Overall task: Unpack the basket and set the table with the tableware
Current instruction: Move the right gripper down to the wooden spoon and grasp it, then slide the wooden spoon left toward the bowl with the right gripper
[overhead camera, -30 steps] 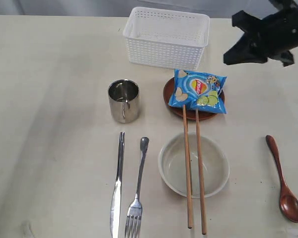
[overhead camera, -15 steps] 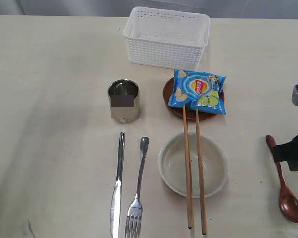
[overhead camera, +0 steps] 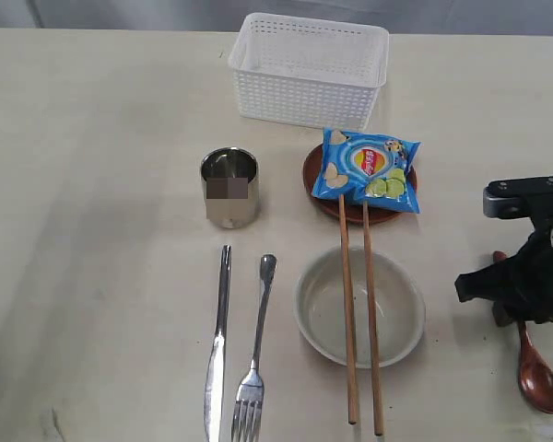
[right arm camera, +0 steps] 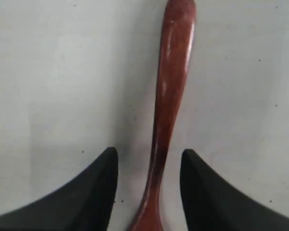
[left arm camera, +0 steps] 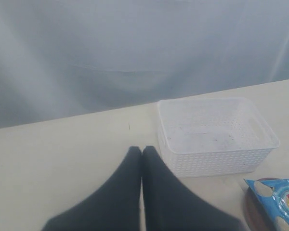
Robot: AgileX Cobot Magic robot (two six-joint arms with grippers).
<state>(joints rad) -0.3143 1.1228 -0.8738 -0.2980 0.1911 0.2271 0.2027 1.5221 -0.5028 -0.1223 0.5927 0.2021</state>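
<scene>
Cream-beige flat tabletop, grey backdrop behind it. White rectangular perforated plastic basket sits at the far edge; the left wrist view shows its inside, which looks empty, so I'd call the unpacking done.

Laid out on the table:
- Round steel cup, upright, near the basket on the left.
- Brown round plate just in front of the basket, with the blue chips bag lying on it and covering most of it.
- Off-white round bowl in front of the plate.
- Two wooden chopsticks lying across the bowl; their far ends reach the bag's edge.
- Steel knife and steel fork side by side, left of the bowl.
- Reddish-brown wooden spoon flat on the table, well right of the bowl.

Right gripper is low over the spoon handle. Its jaws are spread to either side of the handle with a gap on both sides, so nothing is clamped. Left gripper hangs back over the table facing the basket, its fingers pressed together and holding nothing.

Judgement: the setting is nearly complete. What's left looks like tidying, probably a grab to move the spoon nearer the bowl, and maybe squaring up the chopsticks.
</scene>
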